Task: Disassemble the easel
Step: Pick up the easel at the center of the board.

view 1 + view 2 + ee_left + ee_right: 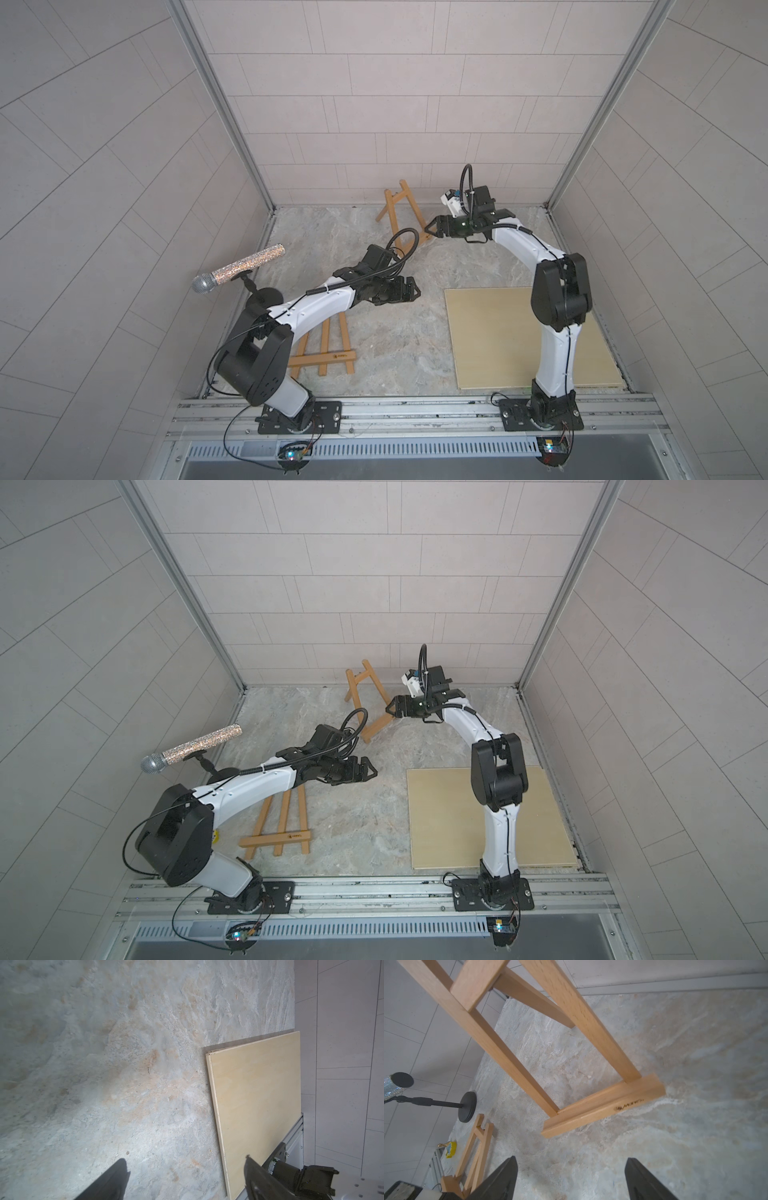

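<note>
Right claw point(571, 1159) spread, empty; standing easel point(602, 1107) just ahead of its tips, not touching. Left claw point(185, 1157) spread, empty above the table point(104, 1064); second easel point(328, 358) lies flat behind it, under the arm.

Standing easel point(571, 1001) honey-tan wood with dark burnt-in logo on its ledge, flat-lying easel point(328, 358) the same tan, square board point(490, 332) pale cream-yellow, table point(386, 332) marbled grey and beige, microphone point(249, 266) silver mesh head and glittery speckled handle, microphone stand point(467, 1106) matt black.
</note>
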You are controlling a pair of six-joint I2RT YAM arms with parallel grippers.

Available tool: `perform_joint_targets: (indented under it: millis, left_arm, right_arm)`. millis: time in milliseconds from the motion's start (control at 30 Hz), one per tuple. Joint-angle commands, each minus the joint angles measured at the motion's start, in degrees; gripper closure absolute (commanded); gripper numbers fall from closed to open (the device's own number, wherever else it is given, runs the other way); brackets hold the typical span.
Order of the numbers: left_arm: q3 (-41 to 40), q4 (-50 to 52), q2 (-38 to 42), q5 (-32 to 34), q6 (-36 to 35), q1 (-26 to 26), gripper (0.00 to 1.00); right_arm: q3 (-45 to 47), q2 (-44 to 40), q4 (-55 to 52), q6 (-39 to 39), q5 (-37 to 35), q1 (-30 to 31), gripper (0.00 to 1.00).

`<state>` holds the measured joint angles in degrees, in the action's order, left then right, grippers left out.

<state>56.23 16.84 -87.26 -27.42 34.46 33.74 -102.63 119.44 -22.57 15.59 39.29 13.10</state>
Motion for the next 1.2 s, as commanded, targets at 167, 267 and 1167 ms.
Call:
perform_joint_targets:
  millis: [167,267,1167]
  left_arm:
    - [-3.1,1.5,4.7,-1.6,-0.9,-1.1,0.08]
    - [-3.9,1.2,5.3,-1.8,-0.9,-1.4,0.08]
    - [-7.4,1.1,8.4,-0.6,-0.4,-1.8,0.08]
  right_arm:
    - [-16.8,11.5,-1.2,-8.8,1.9,2.0,0.14]
    - [-20.5,14.4,-1.5,-10.8,1.7,2.4,0.16]
    - [-31.1,26.4,1.6,-11.5,-1.0,2.9,0.28]
